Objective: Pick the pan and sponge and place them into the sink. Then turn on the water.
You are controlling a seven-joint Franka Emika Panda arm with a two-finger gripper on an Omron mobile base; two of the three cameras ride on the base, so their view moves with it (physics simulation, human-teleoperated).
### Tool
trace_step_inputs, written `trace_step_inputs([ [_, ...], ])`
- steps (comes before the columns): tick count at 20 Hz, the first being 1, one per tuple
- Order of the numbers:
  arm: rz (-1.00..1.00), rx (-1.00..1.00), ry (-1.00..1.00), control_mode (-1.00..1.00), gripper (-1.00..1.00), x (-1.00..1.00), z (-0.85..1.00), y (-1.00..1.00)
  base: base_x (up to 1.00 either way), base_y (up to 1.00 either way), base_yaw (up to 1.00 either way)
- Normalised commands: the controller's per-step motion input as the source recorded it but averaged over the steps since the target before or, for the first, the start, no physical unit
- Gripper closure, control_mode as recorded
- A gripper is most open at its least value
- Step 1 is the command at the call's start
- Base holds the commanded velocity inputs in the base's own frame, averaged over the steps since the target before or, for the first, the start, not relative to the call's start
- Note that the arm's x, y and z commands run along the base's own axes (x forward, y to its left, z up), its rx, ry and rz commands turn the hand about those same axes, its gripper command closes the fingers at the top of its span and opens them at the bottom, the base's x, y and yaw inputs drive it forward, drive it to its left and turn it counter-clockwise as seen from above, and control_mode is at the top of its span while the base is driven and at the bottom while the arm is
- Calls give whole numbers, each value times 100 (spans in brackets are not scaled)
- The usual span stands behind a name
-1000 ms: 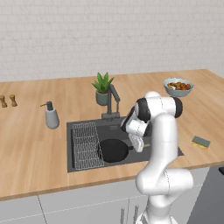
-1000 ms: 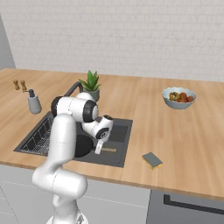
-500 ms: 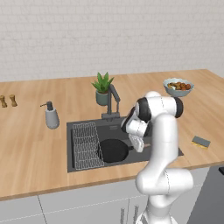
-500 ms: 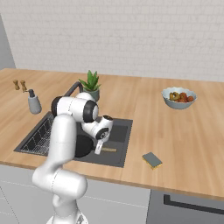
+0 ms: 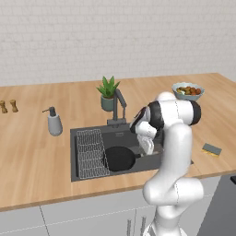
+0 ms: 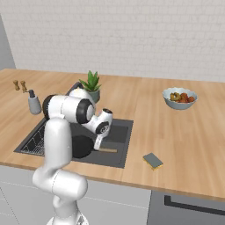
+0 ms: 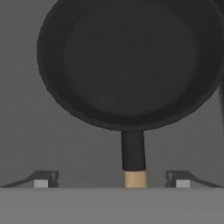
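So the gripper (image 7: 112, 179) is spread wide in the hand view, both tips sitting low in the frame with the pan handle running between them and clear gaps on either side, so it's released, not grasping anything. The pan (image 7: 131, 61) fills the upper part of that view, its black bowl lying flat on the dark sink floor, with the black neck of the handle turning to light wood right at the bottom centre.

The base views give you the wider layout. From the left base view the gripper (image 5: 148, 146) hangs just right of centre, pointing down into the sink (image 5: 87, 134), and the pan (image 5: 119, 158) sits in the basin next to the wire rack (image 5: 91, 153). The faucet (image 5: 119, 104) stands behind the basin with a potted plant (image 5: 108, 92) just beside it, and a soap dispenser (image 5: 54, 122) is off to the left on the surface (image 5: 32, 156).

The right base view shows the wooden end of the handle (image 6: 108, 150) sticking out toward the right in the basin, which the arm partly hides in the other one. The sponge (image 6: 153, 161) lies on the surface at lower right of centre, well apart from the sink (image 6: 125, 149). A bowl of fruit (image 6: 179, 98) sits at the upper right.
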Motion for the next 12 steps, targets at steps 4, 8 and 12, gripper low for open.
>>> trace_step_inputs([
  [4,-1,-3,1,-100,-100,-8,76,-18,0,0,0],
  [8,-11,-10,10,-100,-100,-18,76,-44,0,0,0],
  [12,-27,-9,21,-100,-100,-16,80,-45,0,0,0],
])
